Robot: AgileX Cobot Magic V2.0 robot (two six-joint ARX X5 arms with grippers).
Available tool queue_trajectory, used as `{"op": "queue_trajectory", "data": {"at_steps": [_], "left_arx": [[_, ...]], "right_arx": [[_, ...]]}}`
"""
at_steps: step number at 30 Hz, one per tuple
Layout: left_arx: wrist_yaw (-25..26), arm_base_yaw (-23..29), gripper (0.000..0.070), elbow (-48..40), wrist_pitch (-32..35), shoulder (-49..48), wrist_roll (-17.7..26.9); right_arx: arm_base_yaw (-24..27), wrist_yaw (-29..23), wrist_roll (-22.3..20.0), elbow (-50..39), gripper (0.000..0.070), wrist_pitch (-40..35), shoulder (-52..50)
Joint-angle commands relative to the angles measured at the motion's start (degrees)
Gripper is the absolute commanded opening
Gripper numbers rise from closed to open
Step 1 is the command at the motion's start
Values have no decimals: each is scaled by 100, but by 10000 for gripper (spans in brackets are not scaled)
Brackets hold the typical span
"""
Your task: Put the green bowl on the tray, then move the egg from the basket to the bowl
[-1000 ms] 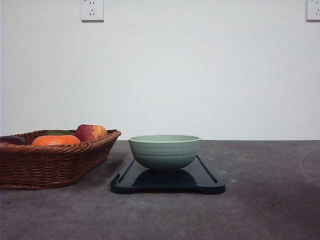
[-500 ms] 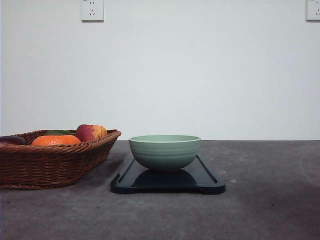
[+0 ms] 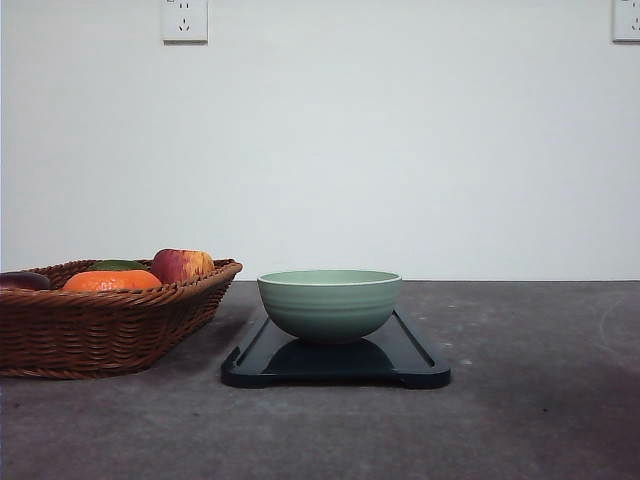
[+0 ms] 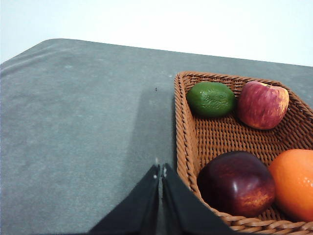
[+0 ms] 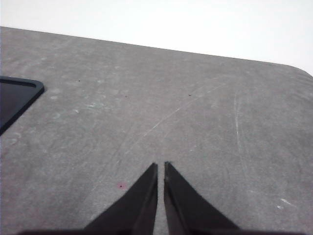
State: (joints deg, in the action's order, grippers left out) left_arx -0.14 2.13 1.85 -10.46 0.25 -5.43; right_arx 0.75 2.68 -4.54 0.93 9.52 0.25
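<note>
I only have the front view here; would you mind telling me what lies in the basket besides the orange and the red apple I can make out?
Observer: The left wrist view shows a green avocado-like fruit in the basket, beside the red apple.
Operator: Thank you. What is the dark thing at the basket's left edge?
Observer: It is a dark red, plum-like fruit, lying next to the orange.
Operator: Do you see an egg there?
Observer: None is visible in the part of the basket that the wrist camera covers.
Operator: And the tools?
Observer: The left tool is shut just outside the basket's rim; the right tool is shut above bare table.
</note>
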Motion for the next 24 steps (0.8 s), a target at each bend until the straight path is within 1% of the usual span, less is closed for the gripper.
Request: {"op": "queue_trajectory", "data": {"at_steps": [1, 24], "left_arx": [[-6, 11, 0, -109, -24, -7, -17], [-6, 11, 0, -109, -24, -7, -17]], "right_arx": [[-9, -15, 35, -22, 16, -50, -4], [-9, -13, 35, -22, 16, -50, -4]]}}
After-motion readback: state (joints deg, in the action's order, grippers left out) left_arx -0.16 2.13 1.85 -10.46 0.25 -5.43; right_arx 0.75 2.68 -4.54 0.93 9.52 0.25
